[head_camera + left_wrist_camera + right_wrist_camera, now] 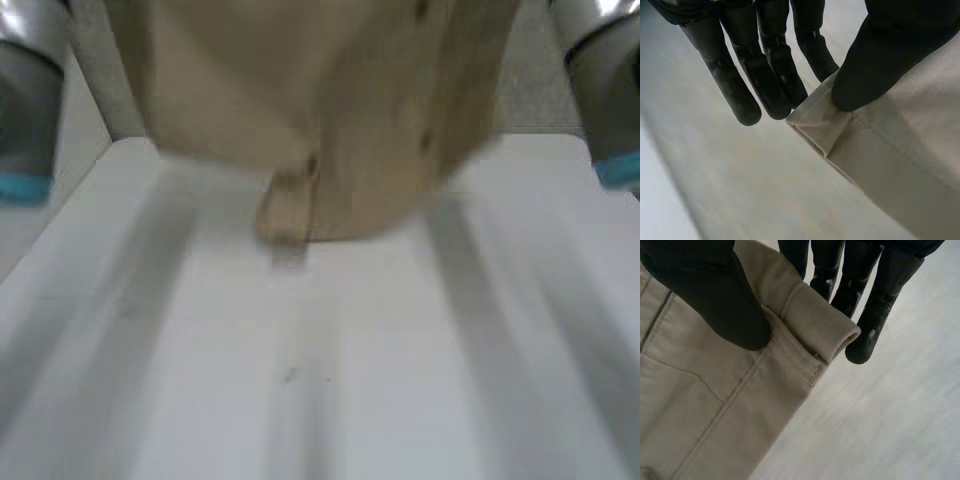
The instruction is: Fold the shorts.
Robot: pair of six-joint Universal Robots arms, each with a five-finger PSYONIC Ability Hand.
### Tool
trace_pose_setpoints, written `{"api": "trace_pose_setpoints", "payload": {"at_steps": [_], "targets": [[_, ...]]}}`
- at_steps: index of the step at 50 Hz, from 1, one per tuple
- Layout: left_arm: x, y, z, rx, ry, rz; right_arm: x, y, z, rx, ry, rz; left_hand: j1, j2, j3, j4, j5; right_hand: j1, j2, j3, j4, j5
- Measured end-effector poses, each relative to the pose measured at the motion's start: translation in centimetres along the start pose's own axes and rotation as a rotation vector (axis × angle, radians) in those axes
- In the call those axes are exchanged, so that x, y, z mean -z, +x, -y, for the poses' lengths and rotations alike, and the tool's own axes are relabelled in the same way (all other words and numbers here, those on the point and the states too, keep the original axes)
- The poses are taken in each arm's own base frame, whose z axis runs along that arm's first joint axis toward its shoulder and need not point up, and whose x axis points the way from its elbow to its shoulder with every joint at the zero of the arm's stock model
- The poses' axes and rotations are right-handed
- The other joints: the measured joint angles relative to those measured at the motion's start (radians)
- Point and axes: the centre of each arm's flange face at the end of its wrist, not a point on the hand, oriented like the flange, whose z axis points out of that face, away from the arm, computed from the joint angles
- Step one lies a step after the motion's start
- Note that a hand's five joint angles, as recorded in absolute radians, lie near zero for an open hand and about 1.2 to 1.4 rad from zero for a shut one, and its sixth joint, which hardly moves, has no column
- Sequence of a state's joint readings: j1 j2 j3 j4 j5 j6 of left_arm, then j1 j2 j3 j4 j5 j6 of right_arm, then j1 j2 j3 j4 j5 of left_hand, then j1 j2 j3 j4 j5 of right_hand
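Beige shorts [330, 110] hang in the air above the white table [330, 380], close to the head camera, their lower edge dangling over the table's far half. My left hand [880, 55] pinches a hemmed corner of the shorts [880, 165] between its thumb and fingers [770, 75]. My right hand [715, 295] pinches a ribbed waistband corner of the shorts [805, 330] between thumb and fingers [875, 305]. Both arms rise at the sides of the head view, left arm [30, 110] and right arm [605, 90].
The white table stretches beneath the hanging cloth. Its far edge [540, 135] shows against a grey wall behind.
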State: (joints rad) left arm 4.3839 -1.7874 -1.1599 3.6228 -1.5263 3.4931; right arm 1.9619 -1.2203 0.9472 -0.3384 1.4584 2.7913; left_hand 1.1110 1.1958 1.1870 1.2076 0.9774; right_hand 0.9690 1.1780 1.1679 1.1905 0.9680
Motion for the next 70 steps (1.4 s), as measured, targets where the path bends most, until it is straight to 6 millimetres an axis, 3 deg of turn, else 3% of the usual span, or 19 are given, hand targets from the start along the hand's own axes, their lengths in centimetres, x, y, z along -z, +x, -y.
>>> {"api": "trace_pose_setpoints", "payload": {"at_steps": [1, 4, 8, 13, 19, 20, 22, 25, 29, 32, 36, 40, 49, 58, 63, 70], "targets": [[-0.8, -0.8, 1.7, 0.011, 0.082, 0.047, -0.4, 0.5, 1.6, 0.007, 0.086, -0.039, 0.000, 0.000, 0.000, 0.000, 0.000, 0.000, 0.000, 0.000, 0.000, 0.000], [-1.3, -1.6, 3.6, 0.044, 0.175, 0.094, -0.5, 0.9, 3.2, 0.012, 0.173, -0.079, 0.000, 0.000, 0.000, 0.000, 0.000, 0.000, 0.000, 0.000, 0.000, 0.013], [-0.8, -1.4, 3.4, 0.102, 0.177, 0.084, 0.1, 0.3, 2.8, 0.005, 0.153, -0.068, 0.000, 0.001, 0.001, 0.000, 0.000, 0.000, 0.000, 0.010, 0.000, 0.019], [2.2, 0.9, -0.9, 0.167, 0.005, -0.032, 2.3, -2.4, -2.1, -0.018, -0.077, 0.036, 0.000, 0.001, 0.005, 0.000, 0.000, 0.000, 0.000, 0.019, 0.000, 0.019], [7.1, 4.2, -7.3, 0.205, -0.243, -0.162, 6.3, -5.5, -8.6, -0.040, -0.355, 0.155, 0.000, 0.001, 0.005, 0.000, 0.000, 0.000, 0.000, 0.024, 0.000, 0.019], [8.7, 5.2, -9.2, 0.213, -0.319, -0.196, 7.5, -6.3, -10.3, -0.042, -0.424, 0.185, 0.000, 0.001, 0.005, 0.000, 0.000, 0.000, 0.000, 0.024, 0.000, 0.019], [10.3, 6.1, -10.9, 0.221, -0.391, -0.226, 8.9, -7.2, -12.1, -0.040, -0.497, 0.216, 0.000, 0.001, 0.005, 0.000, 0.000, 0.000, 0.000, 0.024, 0.001, 0.019], [14.3, 8.2, -14.2, 0.237, -0.576, -0.299, 12.0, -8.8, -15.7, -0.019, -0.648, 0.282, 0.000, 0.001, 0.005, 0.000, 0.000, 0.000, 0.000, 0.024, 0.001, 0.019], [18.1, 9.8, -16.3, 0.251, -0.772, -0.371, 15.0, -9.8, -18.1, 0.011, -0.782, 0.347, 0.000, 0.001, 0.005, 0.000, 0.000, -0.001, 0.000, 0.024, 0.001, 0.019], [19.9, 10.2, -16.9, 0.257, -0.877, -0.405, 16.4, -10.0, -18.8, 0.021, -0.852, 0.380, 0.000, 0.001, 0.005, 0.000, 0.000, -0.001, 0.000, 0.024, 0.001, 0.019], [20.9, 10.1, -16.7, 0.259, -0.957, -0.426, 17.2, -9.7, -18.3, 0.022, -0.893, 0.397, 0.000, 0.001, 0.005, 0.000, 0.000, -0.001, 0.000, 0.024, 0.001, 0.019], [21.2, 9.3, -15.5, 0.241, -1.002, -0.440, 17.4, -8.9, -16.5, 0.024, -0.895, 0.398, 0.000, 0.001, 0.005, 0.000, 0.000, -0.001, 0.000, 0.024, 0.001, 0.019], [21.9, 6.7, -10.5, 0.162, -1.055, -0.486, 18.5, -7.6, -12.5, 0.080, -0.938, 0.469, 0.000, 0.001, 0.005, 0.000, 0.000, -0.001, 0.000, 0.024, 0.001, 0.019], [26.3, 5.2, -5.2, 0.108, -1.298, -0.676, 23.4, -6.2, -9.6, 0.281, -1.164, 0.772, 0.000, 0.001, 0.005, 0.000, 0.000, -0.001, 0.000, 0.024, 0.001, 0.019], [27.2, 5.4, -4.7, 0.105, -1.323, -0.732, 25.0, -5.8, -9.1, 0.333, -1.210, 0.867, 0.000, 0.001, 0.005, 0.000, 0.000, -0.001, 0.000, 0.024, 0.001, 0.019], [26.1, 6.6, -7.8, 0.082, -1.247, -0.709, 25.2, -6.3, -10.0, 0.349, -1.191, 0.867, 0.000, 0.001, 0.005, 0.000, 0.000, -0.001, 0.000, 0.024, 0.001, 0.019]]}}
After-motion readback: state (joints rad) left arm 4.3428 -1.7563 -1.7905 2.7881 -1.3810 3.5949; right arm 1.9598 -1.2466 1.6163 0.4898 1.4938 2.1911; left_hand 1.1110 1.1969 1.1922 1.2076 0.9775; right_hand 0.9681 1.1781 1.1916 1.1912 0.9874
